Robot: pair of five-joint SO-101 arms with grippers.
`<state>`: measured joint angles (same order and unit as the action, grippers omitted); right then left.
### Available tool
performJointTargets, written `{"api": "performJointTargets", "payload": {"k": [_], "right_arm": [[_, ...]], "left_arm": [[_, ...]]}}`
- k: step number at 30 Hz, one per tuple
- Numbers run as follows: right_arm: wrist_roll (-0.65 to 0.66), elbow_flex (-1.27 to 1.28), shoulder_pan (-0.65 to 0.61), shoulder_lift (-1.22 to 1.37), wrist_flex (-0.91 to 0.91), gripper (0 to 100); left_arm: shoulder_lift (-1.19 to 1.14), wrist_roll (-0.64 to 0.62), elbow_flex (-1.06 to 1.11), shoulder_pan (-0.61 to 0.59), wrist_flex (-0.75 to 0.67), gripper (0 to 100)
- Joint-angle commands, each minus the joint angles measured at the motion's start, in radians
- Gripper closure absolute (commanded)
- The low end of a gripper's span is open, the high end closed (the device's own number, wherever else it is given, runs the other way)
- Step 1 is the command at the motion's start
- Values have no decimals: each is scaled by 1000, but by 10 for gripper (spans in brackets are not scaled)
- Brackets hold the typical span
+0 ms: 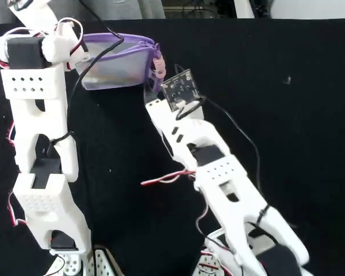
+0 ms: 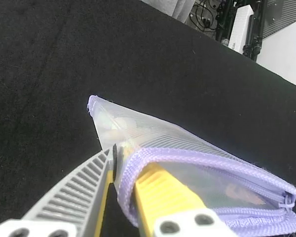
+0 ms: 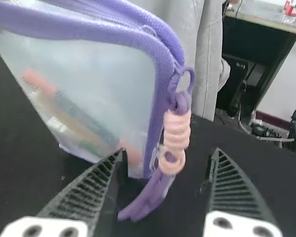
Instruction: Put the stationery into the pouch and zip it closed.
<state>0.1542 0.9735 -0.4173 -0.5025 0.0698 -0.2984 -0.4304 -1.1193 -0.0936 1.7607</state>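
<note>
While the left gripper point(image 2: 126, 163) clamps the pouch point(image 1: 118, 66) by its rim, the right gripper point(image 3: 168, 153) stands open astride the pink pull point(image 3: 173, 136); pouch's long axis runs across the black table point(image 1: 299, 115)

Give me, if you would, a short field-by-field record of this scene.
pouch: clear with a purple zip edge, upright, zip uppermost
stationery: inside the pouch, seen through its clear wall
zip slider: at the end of the pouch; zip looks open
pink pull: hangs from the slider, between the right gripper's fingers, not gripped
left gripper: shut on the pouch's zip edge, at the end away from the pull
right gripper: open
table: black
</note>
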Motion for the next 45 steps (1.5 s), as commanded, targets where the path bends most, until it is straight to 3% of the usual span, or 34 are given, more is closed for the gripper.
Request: {"api": "performJointTargets", "payload": {"k": [1, 8, 15, 28, 34, 45], "right_arm": [[12, -59, -8, 88, 187, 744], [14, -65, 12, 216, 373, 752], [14, -67, 38, 225, 433, 985], [12, -84, 38, 228, 428, 950], [9, -84, 34, 228, 425, 816], [12, -124, 40, 295, 423, 855]], "left_arm": [[86, -15, -19, -7, -2, 971], [86, -14, -18, -5, 0, 971], [86, -14, -18, -4, 0, 971], [86, -14, -16, -4, 0, 971], [86, -14, -16, -4, 2, 971], [86, -14, -16, -4, 2, 971]]}}
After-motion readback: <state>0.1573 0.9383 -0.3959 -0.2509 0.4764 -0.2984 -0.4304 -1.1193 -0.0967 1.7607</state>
